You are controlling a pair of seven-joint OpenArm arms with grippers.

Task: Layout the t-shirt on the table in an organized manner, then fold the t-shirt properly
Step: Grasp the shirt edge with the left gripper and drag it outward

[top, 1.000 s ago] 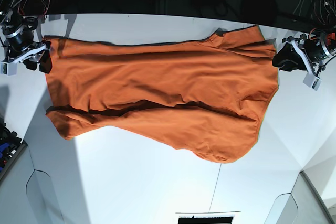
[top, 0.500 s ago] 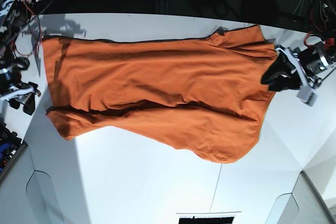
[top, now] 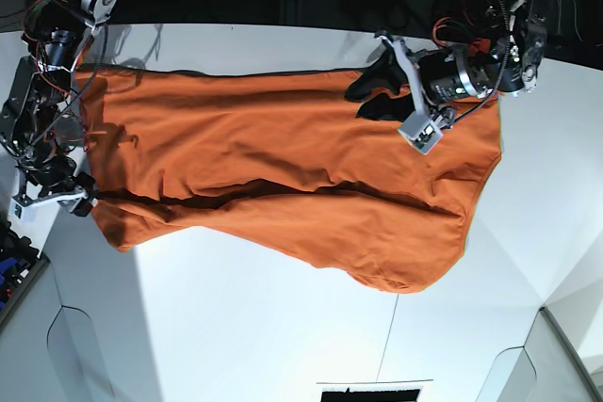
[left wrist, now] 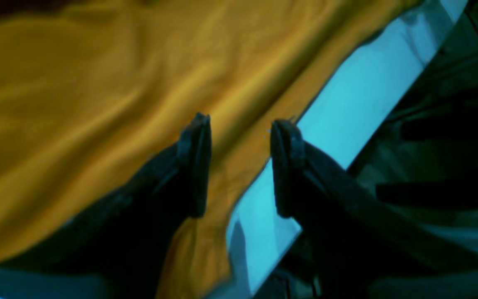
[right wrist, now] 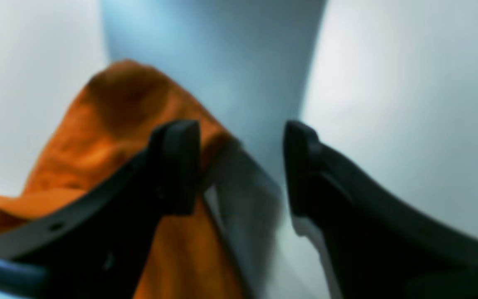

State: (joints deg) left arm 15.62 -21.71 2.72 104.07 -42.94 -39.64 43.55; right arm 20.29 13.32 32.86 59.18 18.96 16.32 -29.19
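**Both arms have let go and shifted to new spots on the shirt**

I see the orange t-shirt (top: 283,176) lying spread across the white table (top: 236,327), still rumpled, with a dark fold running through its middle and an uneven near edge. A second ago each of my grippers sat at an outer end of the cloth. Now the left gripper (top: 369,91) has swung inward and hovers over the shirt's far edge; its wrist view shows the jaws spread apart over orange fabric beside the table's edge, pinching nothing. The right gripper (top: 80,204) has dropped to the shirt's near corner on its side, jaws spread and empty, one finger (right wrist: 176,166) just in front of a raised bump of cloth. I judge the layout is unfinished: these look like fresh grasp points for smoothing.
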